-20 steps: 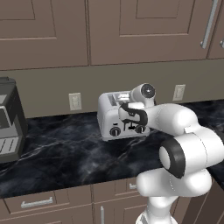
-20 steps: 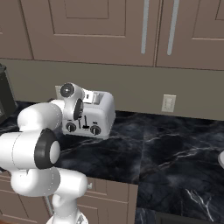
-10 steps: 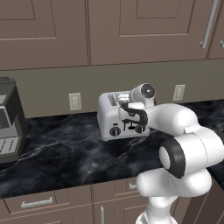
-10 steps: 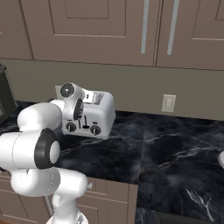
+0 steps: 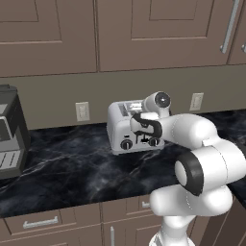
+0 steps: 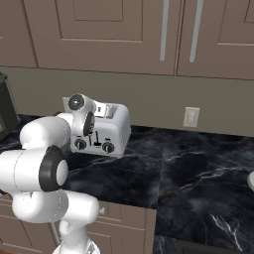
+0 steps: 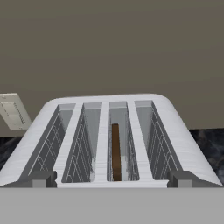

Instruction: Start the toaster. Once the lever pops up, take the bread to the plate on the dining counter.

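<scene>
Silver-grey, the toaster [image 5: 137, 129] stands on the black marble worktop [image 5: 67, 168] against the wall in my left base view, a wall outlet [image 5: 82, 111] just to its left and a dark boxy appliance [image 5: 9, 129] well apart on that same side. My arm reaches across its front, and my tool [image 5: 142, 139] hangs just before the knobs and sliders.

From the right base view, my wrist covers the toaster's left front corner, with the two black knobs [image 6: 94, 146] showing below it.

Looking along the hand, I am above the toaster's front edge, gazing into its four slots. The bread [image 7: 116, 151] stands upright and sunk in the third slot from the left. My tool's tips [image 7: 43, 178] sit spread wide, one at each front corner, holding nothing.

I judge the starting step is in hand, with the lever already pressed. Next I should wait for the lever to pop up, then take the bread out.
</scene>
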